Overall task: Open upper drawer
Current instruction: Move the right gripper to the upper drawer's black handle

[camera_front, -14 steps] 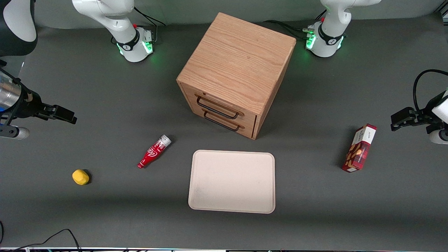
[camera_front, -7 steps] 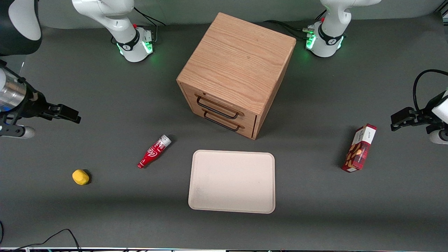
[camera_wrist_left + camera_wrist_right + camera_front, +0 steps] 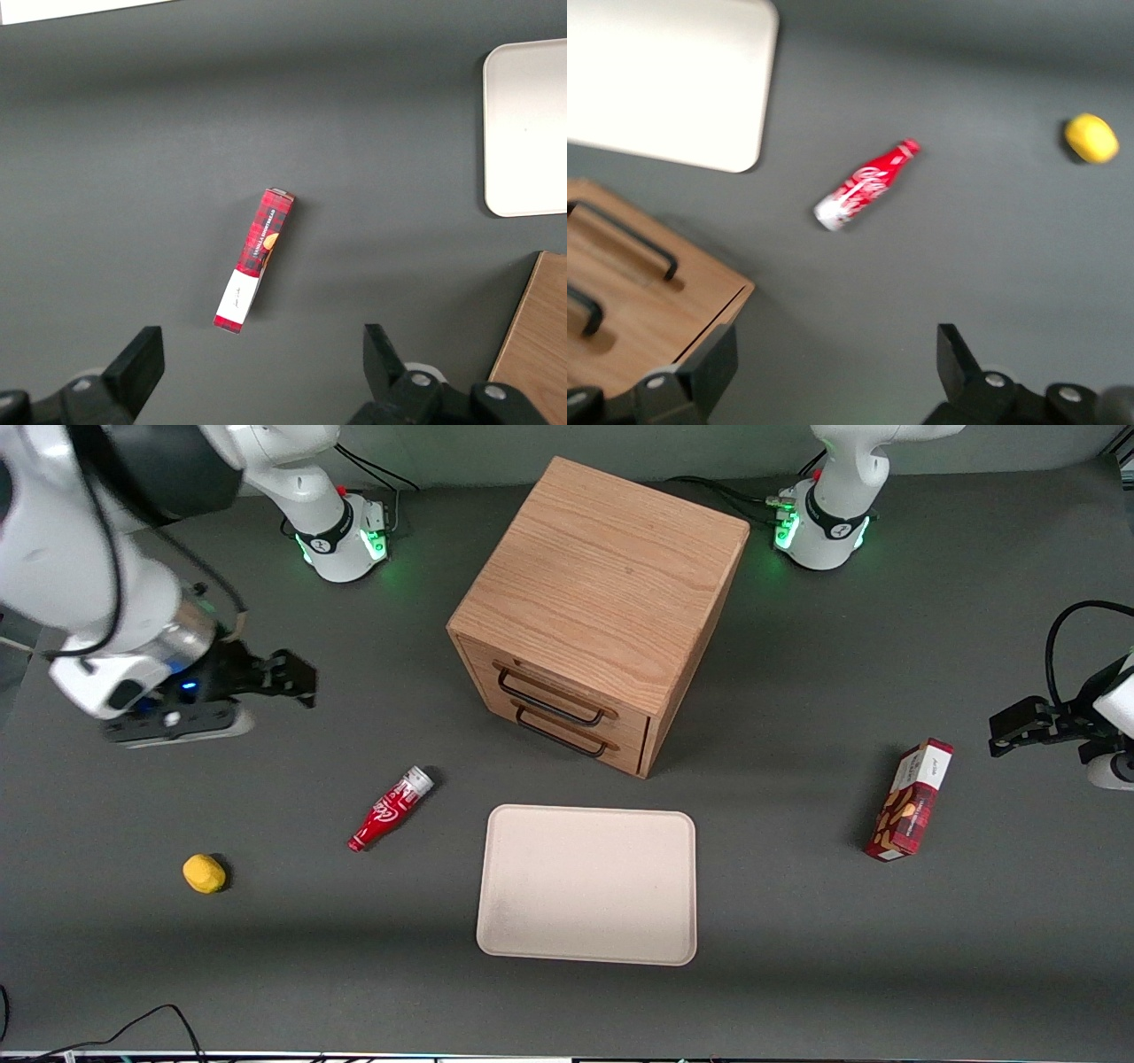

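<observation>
The oak-wood cabinet (image 3: 602, 584) stands in the middle of the table, its two drawers facing the front camera at a slant. The upper drawer (image 3: 567, 688) is shut, its black wire handle (image 3: 551, 697) above the bottom drawer's handle (image 3: 561, 737). My right gripper (image 3: 297, 679) hangs above the table toward the working arm's end, well apart from the cabinet. It is open and empty. In the right wrist view the gripper (image 3: 833, 354) has its fingers spread wide over bare table, with the cabinet's front (image 3: 647, 301) beside one finger.
A red cola bottle (image 3: 390, 809) lies on the table nearer the camera than the gripper. A yellow lemon (image 3: 204, 872) lies farther toward the working arm's end. A white tray (image 3: 587, 883) lies in front of the cabinet. A red snack box (image 3: 911, 799) stands toward the parked arm's end.
My right gripper has swung in from the table's end toward the cabinet, most of it in the last half second. The drawers and loose objects have not moved.
</observation>
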`<state>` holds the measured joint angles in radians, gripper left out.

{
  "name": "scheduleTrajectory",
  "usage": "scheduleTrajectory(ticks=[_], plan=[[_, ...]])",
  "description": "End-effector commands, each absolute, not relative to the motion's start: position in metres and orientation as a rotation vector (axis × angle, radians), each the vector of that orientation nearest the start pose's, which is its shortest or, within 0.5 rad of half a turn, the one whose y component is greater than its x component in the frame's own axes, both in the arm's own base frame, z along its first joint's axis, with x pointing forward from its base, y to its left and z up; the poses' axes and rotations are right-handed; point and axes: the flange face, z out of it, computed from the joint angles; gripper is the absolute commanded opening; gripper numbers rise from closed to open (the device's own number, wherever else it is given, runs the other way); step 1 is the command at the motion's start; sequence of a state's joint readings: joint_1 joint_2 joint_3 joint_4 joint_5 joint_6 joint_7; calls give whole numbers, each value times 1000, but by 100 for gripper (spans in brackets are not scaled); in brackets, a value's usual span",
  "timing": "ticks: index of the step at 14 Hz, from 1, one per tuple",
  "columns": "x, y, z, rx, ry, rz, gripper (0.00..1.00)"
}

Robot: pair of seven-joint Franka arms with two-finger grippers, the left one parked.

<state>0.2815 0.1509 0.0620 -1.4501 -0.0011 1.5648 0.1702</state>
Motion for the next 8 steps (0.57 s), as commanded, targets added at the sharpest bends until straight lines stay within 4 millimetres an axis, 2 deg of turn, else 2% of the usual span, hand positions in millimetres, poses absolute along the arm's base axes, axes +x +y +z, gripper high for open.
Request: scheduleTrajectory(ticks=[1, 4, 8], plan=[[576, 226, 590, -3072, -550, 69, 100], [572, 268, 579, -2969, -647, 111, 100], [559, 341, 559, -2905, -822, 138, 100]])
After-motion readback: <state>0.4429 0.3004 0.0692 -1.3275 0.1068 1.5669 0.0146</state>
